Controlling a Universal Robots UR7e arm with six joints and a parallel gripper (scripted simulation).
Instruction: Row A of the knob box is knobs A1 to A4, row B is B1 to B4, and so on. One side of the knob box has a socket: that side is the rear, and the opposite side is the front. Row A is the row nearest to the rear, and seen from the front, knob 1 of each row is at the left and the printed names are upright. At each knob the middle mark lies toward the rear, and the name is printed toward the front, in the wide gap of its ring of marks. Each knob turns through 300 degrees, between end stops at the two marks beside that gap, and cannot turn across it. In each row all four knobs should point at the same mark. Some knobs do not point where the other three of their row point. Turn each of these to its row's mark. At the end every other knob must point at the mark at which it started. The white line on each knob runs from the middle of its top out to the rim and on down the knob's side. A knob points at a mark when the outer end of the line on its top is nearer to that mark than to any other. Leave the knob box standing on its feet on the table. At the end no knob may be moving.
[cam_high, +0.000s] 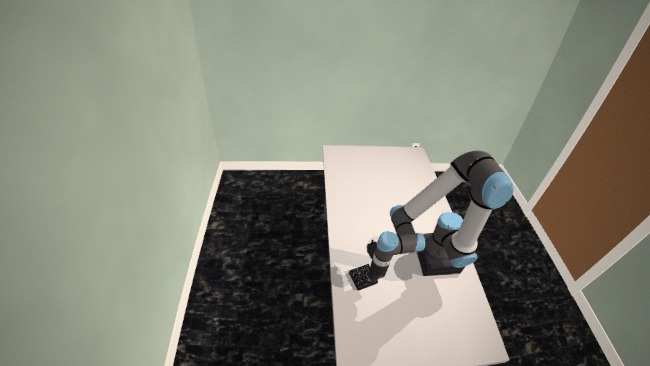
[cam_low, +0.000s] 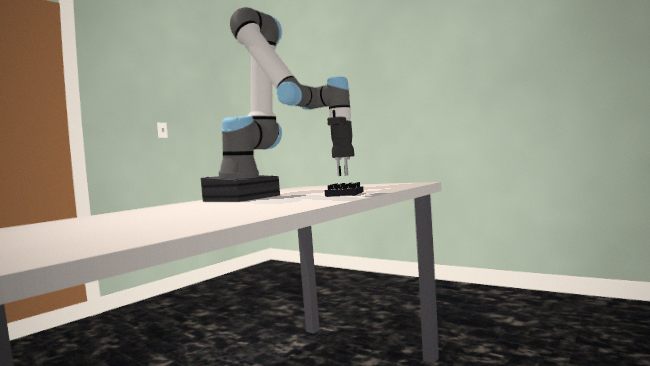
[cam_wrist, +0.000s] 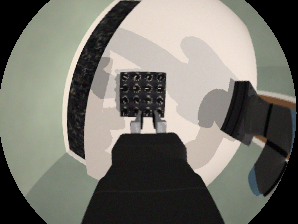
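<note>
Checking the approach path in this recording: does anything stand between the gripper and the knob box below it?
Nothing visible does. The gripper hangs above the knob box, fingers apart and holding nothing, with only open air between them. The wrist view shows just the knob box past the fingertips.

Claw (cam_low: 342, 172) above knob box (cam_low: 344, 189), on table (cam_low: 150, 225).

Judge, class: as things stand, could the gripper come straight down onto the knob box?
Probably yes. The gripper hangs part-open and empty just above the knob box, fingers pointing down, with only air between them. Which knob lies under it is too small to tell.
</note>
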